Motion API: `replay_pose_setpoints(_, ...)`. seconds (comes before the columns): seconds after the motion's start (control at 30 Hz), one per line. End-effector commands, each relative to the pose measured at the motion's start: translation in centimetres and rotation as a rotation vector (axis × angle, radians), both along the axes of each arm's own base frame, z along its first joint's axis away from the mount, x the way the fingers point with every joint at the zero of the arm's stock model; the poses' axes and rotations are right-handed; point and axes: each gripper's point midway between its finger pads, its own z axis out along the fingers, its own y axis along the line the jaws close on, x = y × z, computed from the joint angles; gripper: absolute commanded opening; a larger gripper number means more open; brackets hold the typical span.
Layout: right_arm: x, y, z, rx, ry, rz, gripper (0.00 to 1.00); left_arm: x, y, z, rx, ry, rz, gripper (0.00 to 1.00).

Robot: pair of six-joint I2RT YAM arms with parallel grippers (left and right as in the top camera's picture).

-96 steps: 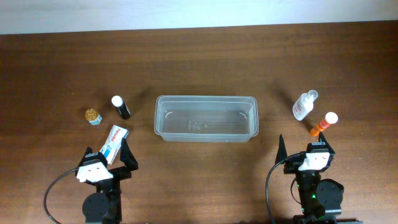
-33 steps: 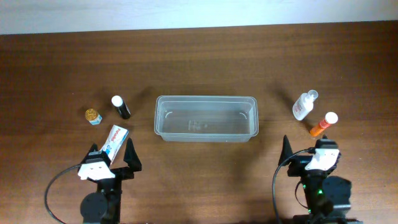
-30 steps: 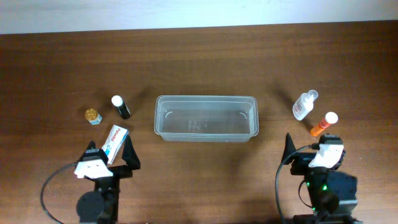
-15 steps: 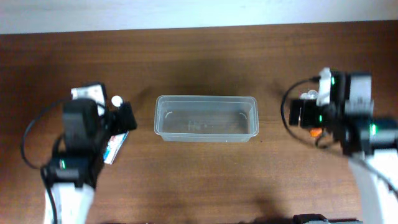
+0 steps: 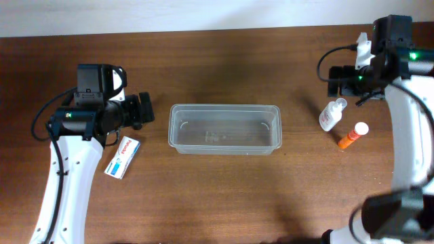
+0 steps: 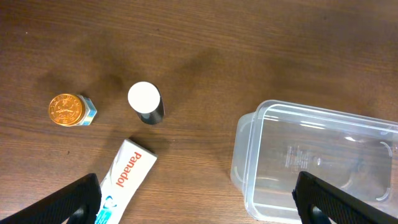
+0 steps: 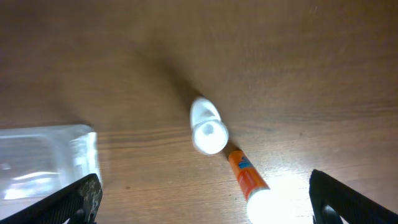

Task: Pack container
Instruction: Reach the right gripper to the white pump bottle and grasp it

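Observation:
The clear plastic container [image 5: 224,107] lies empty at the table's middle. It also shows in the left wrist view [image 6: 247,152] and at the left edge of the right wrist view [image 7: 86,152]. My left gripper [image 5: 138,112] hangs open and empty just left of the container. Its fingers [image 6: 199,210] reach past a white Panadol box [image 6: 124,180], well above it. My right gripper [image 5: 337,76] is open and empty above a white bottle [image 5: 330,115] and an orange tube with a white cap [image 5: 352,135]. Both also show in the right wrist view, the bottle [image 7: 208,127] and the tube [image 7: 247,179], between the fingers [image 7: 205,211].
A black bottle with a white cap [image 6: 145,103] and a small gold-lidded jar [image 6: 71,110] stand left of the container; the left arm hides them from overhead. The Panadol box [image 5: 123,157] lies at the front left. A pale wall runs along the table's far edge.
Both arms have risen from their low rest poses at the front edge and reached forward, the left over the left-hand items and the right beyond the right-hand bottles. The objects have not moved.

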Motion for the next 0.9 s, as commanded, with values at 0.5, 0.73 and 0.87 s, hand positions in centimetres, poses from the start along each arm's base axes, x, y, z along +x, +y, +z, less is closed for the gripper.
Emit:
replay_pose_setpoints(0.5, 0.8, -0.5, -11.1, 0.074, 0.304, 0.048, 0.88, 0.4, 0.5, 0.9, 0.019, -0.025, 0.005, 0.99)
replay_pose_setpoints(0.73, 0.7, -0.7, -11.2, 0.063, 0.307, 0.045, 0.46, 0.4, 0.5, 0.9, 0.019, -0.025, 0.005, 0.99)
replay_pose_setpoints(0.87, 0.7, -0.7, -11.2, 0.063, 0.307, 0.046, 0.34, 0.4, 0.5, 0.9, 0.019, -0.025, 0.004, 0.99)
